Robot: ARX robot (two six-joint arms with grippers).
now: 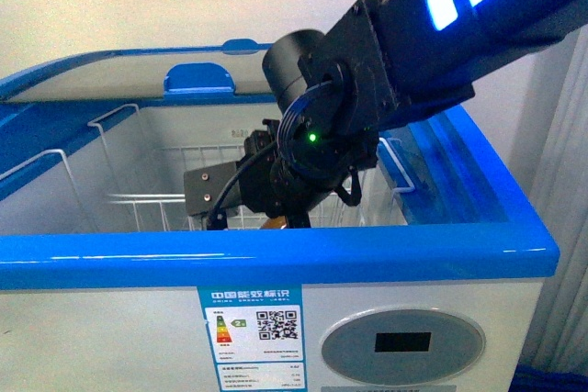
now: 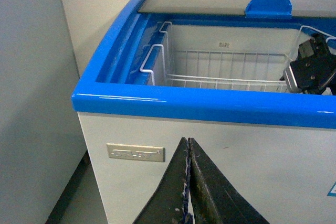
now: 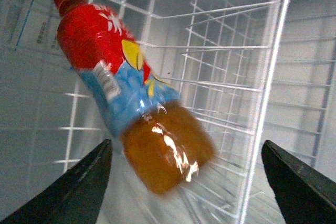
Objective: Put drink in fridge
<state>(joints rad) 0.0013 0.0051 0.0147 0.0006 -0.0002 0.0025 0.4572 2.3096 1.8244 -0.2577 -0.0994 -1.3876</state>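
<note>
Lying loose in wire basket (image 3: pixel 247 77): drink (image 3: pixel 126 93); right end effector (image 3: pixel 184 182) wide open, empty; left end effector (image 2: pixel 189 182) closed

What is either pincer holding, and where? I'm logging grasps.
Nothing. The right pincer is open, the bottle loose in the basket. The left pincer is shut and empty.

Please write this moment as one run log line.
right gripper: open, inside fridge | drink: released in wire basket | left gripper: shut, outside
</note>
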